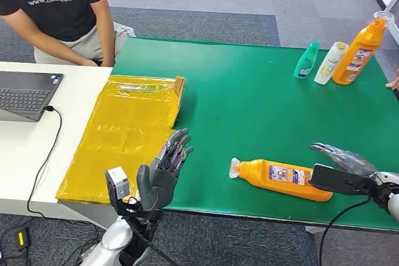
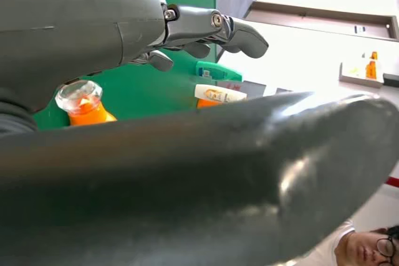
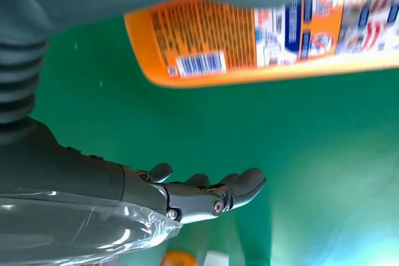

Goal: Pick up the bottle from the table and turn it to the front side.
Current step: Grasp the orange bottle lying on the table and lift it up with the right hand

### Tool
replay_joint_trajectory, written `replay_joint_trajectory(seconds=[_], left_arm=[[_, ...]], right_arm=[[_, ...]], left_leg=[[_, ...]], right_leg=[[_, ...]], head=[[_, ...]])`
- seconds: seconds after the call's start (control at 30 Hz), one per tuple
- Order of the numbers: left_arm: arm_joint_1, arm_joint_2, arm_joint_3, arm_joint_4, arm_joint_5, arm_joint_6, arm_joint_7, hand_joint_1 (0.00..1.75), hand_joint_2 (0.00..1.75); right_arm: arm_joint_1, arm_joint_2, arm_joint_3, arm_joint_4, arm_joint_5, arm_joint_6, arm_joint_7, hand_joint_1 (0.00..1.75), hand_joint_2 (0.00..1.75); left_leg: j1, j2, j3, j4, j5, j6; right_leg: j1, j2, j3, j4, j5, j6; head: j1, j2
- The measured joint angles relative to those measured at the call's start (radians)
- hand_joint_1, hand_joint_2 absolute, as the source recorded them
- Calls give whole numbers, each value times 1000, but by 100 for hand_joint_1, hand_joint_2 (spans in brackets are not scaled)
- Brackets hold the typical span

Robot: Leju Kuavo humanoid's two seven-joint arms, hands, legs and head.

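near the front edge of the green table [image 1: 244, 110], an orange plastic bottle [image 1: 277, 179] with a clear cap lying on its side, right hand [image 1: 346, 169] just beside its base, fingers spread, holding nothing, left hand [image 1: 164, 172] raised at the near left, fingers apart

In the head view, the left arm enters from the 6 o'clock edge, left of centre, and rises toward 1 o'clock. The left hand [image 1: 164, 175] is raised, palm upright, fingers [image 1: 177, 147] extended and slightly apart, holding nothing. The right arm enters at the 4 o'clock corner and reaches toward 10 o'clock. The right hand [image 1: 343, 169] lies low and flat, fingers [image 1: 329, 149] extended, thumb apart below them, nothing gripped. In the right wrist view, the fingers [image 3: 207, 194] are straight.
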State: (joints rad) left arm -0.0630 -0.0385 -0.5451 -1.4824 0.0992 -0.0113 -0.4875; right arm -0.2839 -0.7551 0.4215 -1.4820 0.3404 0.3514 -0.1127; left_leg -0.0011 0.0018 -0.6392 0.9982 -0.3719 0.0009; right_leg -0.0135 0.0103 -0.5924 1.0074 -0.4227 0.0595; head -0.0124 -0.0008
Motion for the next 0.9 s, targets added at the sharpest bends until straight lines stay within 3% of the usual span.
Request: replay_joint_trajectory(seconds=[0.27, 0.6, 0.73, 0.9], left_arm=[[-1, 0, 0, 0, 3, -1, -2, 0, 0], [-6, 0, 0, 0, 3, 0, -3, 0, 0], [-5, 0, 0, 0, 3, 1, -3, 0, 0], [-3, -3, 0, 0, 2, 3, -3, 0, 0]], right_arm=[[-10, -25, 37, -4, -88, 27, 45, 0, 0], [28, -26, 91, -28, -37, -16, 49, 0, 0], [26, -26, 110, -37, 42, -49, 50, 0, 175], [25, -26, 132, -53, 97, -77, 50, 0, 175]], left_leg=[[0, 0, 0, 0, 0, 0], [0, 0, 0, 0, 0, 0], [0, 0, 0, 0, 0, 0], [0, 0, 0, 0, 0, 0]], right_leg=[[0, 0, 0, 0, 0, 0], [0, 0, 0, 0, 0, 0], [0, 0, 0, 0, 0, 0], [0, 0, 0, 0, 0, 0]], head=[[0, 0], [0, 0], [0, 0], [0, 0]])
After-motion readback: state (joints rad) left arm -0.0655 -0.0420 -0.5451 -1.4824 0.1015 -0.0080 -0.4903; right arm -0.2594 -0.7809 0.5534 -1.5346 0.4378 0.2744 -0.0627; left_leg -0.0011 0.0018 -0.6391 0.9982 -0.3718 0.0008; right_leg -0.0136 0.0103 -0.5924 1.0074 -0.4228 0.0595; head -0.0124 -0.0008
